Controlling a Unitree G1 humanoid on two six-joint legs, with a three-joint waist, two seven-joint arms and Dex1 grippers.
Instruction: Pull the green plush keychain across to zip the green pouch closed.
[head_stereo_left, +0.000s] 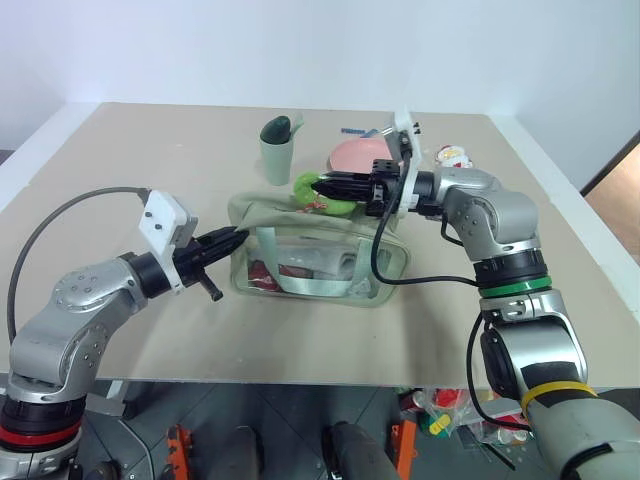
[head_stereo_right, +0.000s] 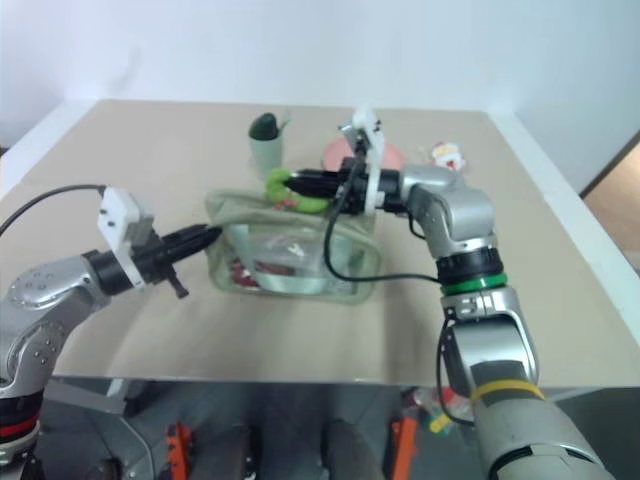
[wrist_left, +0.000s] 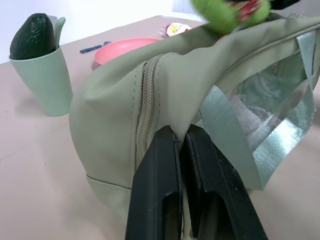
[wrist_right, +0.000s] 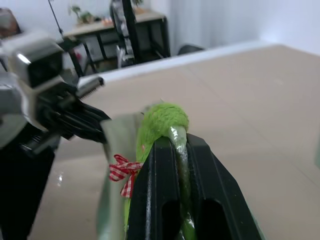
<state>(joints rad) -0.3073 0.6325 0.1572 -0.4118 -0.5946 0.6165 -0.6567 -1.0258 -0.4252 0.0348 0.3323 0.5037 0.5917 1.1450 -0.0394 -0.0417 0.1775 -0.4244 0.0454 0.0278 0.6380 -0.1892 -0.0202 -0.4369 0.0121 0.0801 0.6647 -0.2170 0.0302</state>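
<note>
R gripper (head_stereo_left: 322, 186) closed tight on the green plush keychain (head_stereo_left: 312, 192), fingers clamped around the fuzzy lime ball; red-checked bow trim visible under the fingers in R wrist view. Gripper points level toward frame left, sits centre of head view, just above the top edge of the green pouch (head_stereo_left: 320, 250).

L gripper (head_stereo_left: 238, 236) fully closed, pinching fabric at the pouch's left end, right beside the zipper seam; L wrist view shows both black fingers (wrist_left: 155, 190) pressed together on the sage cloth.

Pouch stands on the bench (head_stereo_left: 150, 140) mid-frame, clear side window facing camera w/ pale strap handle (head_stereo_left: 270, 262) across it, some red + white items visible inside, can't tell what they are. Keychain sits at pouch top, slightly left of its centre.

Behind pouch, upper centre: pale green cup (head_stereo_left: 276, 158) w/ a dark green object (head_stereo_left: 274, 129) in it. Right of the cup: pink plate (head_stereo_left: 352, 154), partly hidden by R gripper. Small red-white item (head_stereo_left: 452, 156) further right, near bench back edge.
</note>
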